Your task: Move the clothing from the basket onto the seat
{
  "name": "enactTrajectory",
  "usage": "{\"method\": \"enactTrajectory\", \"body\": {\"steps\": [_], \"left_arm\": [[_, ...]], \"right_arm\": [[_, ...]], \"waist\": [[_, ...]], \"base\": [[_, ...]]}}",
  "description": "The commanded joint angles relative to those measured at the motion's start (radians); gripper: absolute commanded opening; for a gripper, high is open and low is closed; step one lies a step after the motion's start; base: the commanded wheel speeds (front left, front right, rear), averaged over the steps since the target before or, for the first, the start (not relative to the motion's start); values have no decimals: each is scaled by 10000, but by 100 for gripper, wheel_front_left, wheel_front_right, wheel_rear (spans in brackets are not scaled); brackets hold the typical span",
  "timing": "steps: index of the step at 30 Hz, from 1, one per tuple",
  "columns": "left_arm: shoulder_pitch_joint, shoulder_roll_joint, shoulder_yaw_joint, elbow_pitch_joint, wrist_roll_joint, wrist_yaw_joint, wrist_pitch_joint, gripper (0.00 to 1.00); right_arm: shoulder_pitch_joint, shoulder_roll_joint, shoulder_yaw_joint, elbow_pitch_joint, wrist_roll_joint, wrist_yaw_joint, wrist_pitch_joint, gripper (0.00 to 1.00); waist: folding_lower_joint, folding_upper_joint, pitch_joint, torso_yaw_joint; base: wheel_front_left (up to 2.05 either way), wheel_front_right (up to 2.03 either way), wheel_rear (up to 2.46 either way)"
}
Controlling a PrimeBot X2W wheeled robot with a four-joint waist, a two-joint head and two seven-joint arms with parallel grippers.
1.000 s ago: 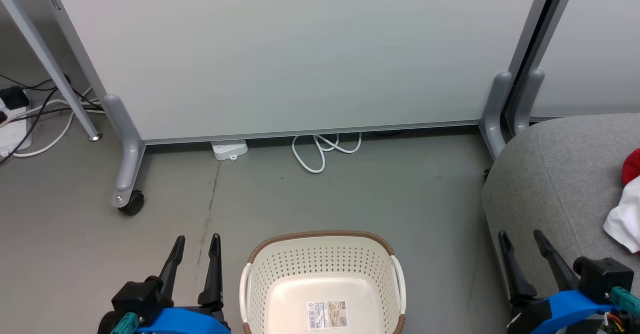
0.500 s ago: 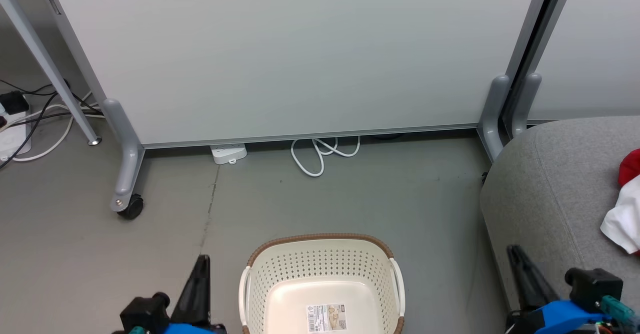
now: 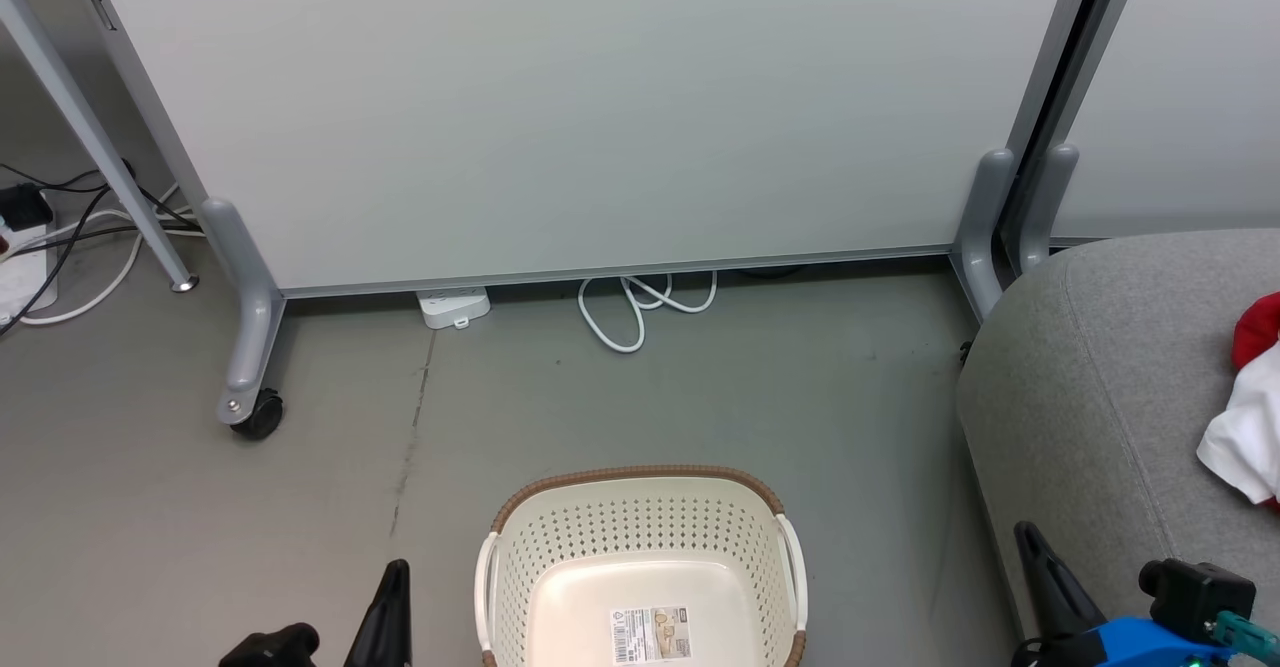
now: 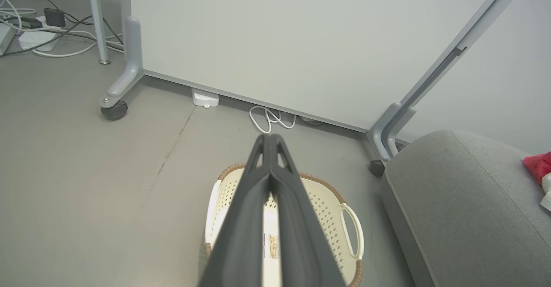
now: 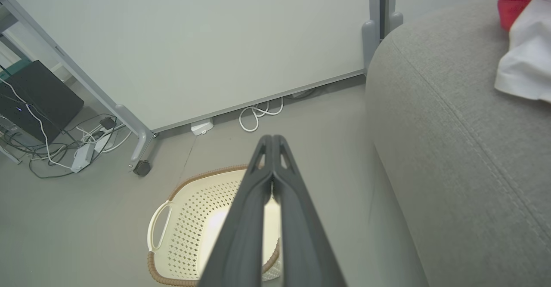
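Our left gripper (image 4: 270, 138) and right gripper (image 5: 272, 137), one each side of the basket (image 3: 640, 517), are pinched tight, holding nothing. Right of the basket the clothing (image 3: 1245, 417) lies on the seat (image 3: 1080, 387), red end far, white panel near. We cannot read the basket's label sticker (image 3: 652, 632).

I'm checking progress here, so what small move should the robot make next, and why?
Probably just park both arms: the basket holds only its label, the clothing lies on the seat, and the left gripper and right gripper are shut on nothing.
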Motion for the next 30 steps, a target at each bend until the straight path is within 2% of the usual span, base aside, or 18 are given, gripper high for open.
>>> {"method": "enactTrajectory", "body": {"steps": [1, 30], "left_arm": [[-318, 37, 171, -250, -592, -2, 125, 0], [-821, 40, 905, -752, -4582, -10, 1220, 0]], "right_arm": [[-265, -10, -58, -173, 633, 2, 73, 0], [-760, 36, -233, -232, 4880, 3, 577, 0]], "waist": [[0, -1, 4, -16], [0, -1, 40, -196]], "base": [[0, 0, 0], [0, 0, 0]]}}
